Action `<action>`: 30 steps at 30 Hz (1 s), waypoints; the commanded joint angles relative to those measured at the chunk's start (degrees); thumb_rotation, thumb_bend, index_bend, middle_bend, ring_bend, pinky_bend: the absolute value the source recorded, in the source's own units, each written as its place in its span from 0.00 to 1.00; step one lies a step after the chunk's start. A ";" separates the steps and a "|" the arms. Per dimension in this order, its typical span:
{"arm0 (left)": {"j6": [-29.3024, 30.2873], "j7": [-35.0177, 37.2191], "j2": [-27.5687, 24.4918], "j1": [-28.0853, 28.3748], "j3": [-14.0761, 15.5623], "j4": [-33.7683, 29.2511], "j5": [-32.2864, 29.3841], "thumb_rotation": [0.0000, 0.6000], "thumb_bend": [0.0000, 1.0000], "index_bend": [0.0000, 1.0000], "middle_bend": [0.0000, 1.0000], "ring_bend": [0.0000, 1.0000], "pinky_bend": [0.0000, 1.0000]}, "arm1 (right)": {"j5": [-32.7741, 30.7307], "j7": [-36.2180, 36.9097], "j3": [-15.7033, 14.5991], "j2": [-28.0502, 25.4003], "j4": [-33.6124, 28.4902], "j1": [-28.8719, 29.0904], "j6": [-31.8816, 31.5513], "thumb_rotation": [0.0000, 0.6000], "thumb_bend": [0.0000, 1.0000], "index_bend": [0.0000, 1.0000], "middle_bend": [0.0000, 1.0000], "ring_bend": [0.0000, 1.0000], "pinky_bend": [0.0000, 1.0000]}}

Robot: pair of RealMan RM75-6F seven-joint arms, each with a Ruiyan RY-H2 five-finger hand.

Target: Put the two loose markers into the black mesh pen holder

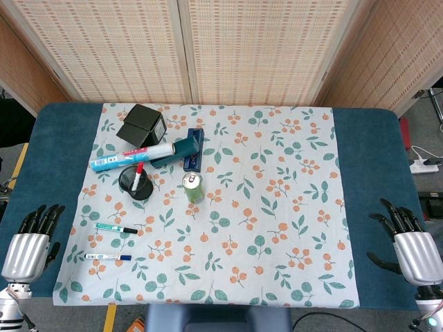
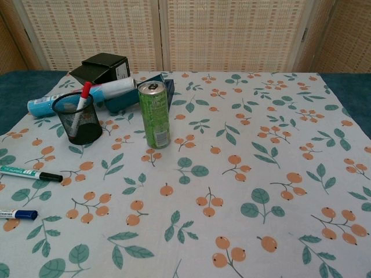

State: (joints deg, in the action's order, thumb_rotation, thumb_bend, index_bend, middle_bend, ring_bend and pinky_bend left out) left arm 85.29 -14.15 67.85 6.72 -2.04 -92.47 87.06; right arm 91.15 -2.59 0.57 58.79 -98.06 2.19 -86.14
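A black mesh pen holder (image 1: 136, 181) (image 2: 78, 120) stands upright on the left part of the floral cloth with a red-capped marker inside it. Nearer the front lie two loose markers: one with a green label and black cap (image 1: 115, 227) (image 2: 29, 173), and one with a blue cap (image 1: 107, 256) (image 2: 17, 214). My left hand (image 1: 31, 238) hovers at the table's left front corner, fingers spread, holding nothing. My right hand (image 1: 406, 238) hangs at the right front corner, also spread and empty. Neither hand shows in the chest view.
A green drink can (image 1: 193, 187) (image 2: 154, 114) stands right of the holder. Behind it lie a rolled blue-and-white tube (image 1: 131, 158), a black box (image 1: 142, 125) and a dark blue stapler-like object (image 1: 193, 149). The cloth (image 1: 277, 207) covers a blue table.
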 commanded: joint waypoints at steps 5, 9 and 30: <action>-0.51 0.13 -0.01 0.16 0.06 0.25 -0.26 1.00 0.35 0.09 0.07 0.04 0.13 | 0.09 -0.43 -0.12 0.08 -0.11 -0.01 0.08 1.00 0.06 0.25 0.04 0.13 0.12; -0.26 0.18 -0.01 0.11 0.18 -0.09 0.14 1.00 0.35 0.09 0.07 0.04 0.13 | 0.43 -0.35 -0.15 0.00 -0.26 -0.07 -0.22 1.00 0.06 0.25 0.04 0.13 0.12; -3.82 -6.56 4.36 0.36 4.81 -10.58 4.58 1.00 0.35 0.11 0.14 0.04 0.13 | -0.06 0.69 -0.09 -0.11 0.13 0.27 0.53 1.00 0.06 0.26 0.04 0.13 0.12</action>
State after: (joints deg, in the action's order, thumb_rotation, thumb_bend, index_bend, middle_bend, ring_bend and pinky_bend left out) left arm 82.19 -18.48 70.69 6.84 1.80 -100.96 90.23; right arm 91.10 -1.94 0.48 58.70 -97.94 2.47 -85.59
